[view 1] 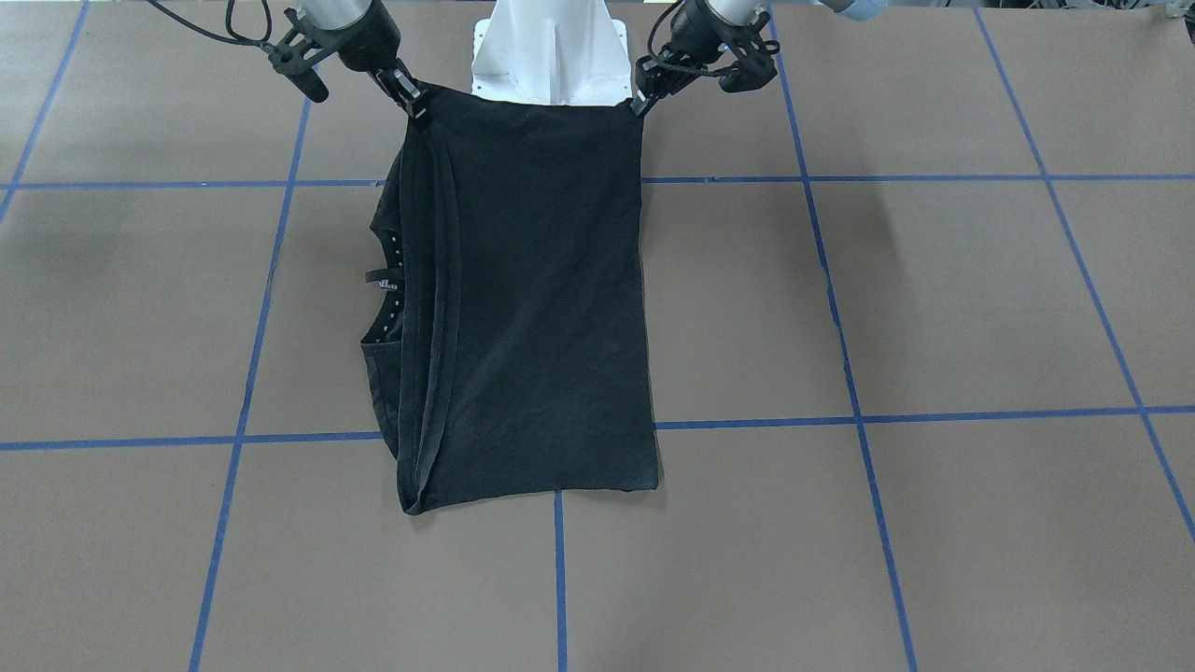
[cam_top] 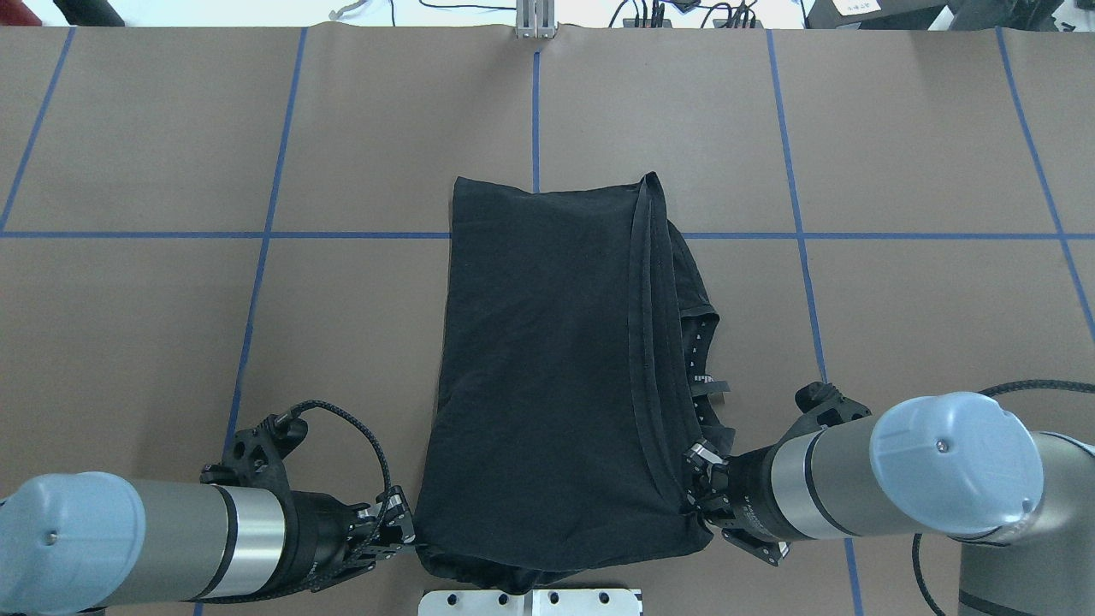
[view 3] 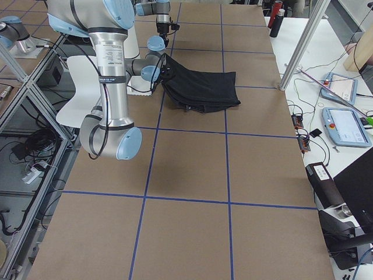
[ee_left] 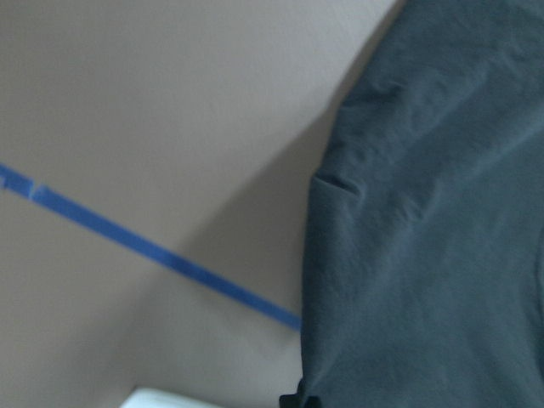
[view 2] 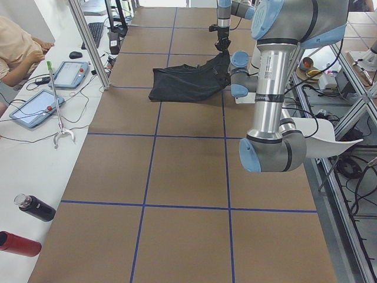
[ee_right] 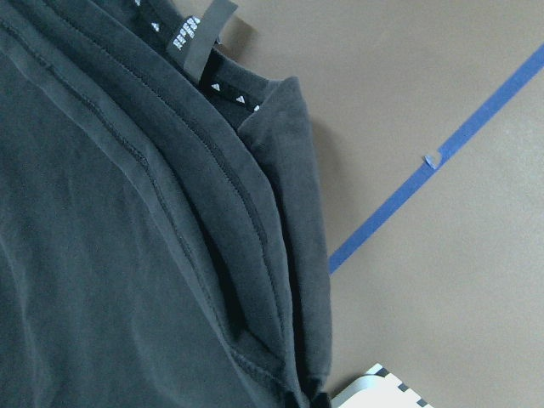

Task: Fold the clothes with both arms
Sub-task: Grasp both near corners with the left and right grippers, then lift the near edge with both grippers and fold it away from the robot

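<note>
Fold in hand: one black short-sleeved fabric T-shirt, already doubled, stretching straight out from the white metal pedestal base.
Two silver-grey tubular arms, left arm and right arm, two grippers: the black left gripper and black right gripper each clamp a corner of the shirt edge nearest that base. Likely next: carry both corners evenly away from the base to the far edge.

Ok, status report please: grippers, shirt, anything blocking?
Left gripper shut on T-shirt near corner. Right gripper shut on other near corner. Near edge lifted, rest flat. Nothing blocking.
</note>
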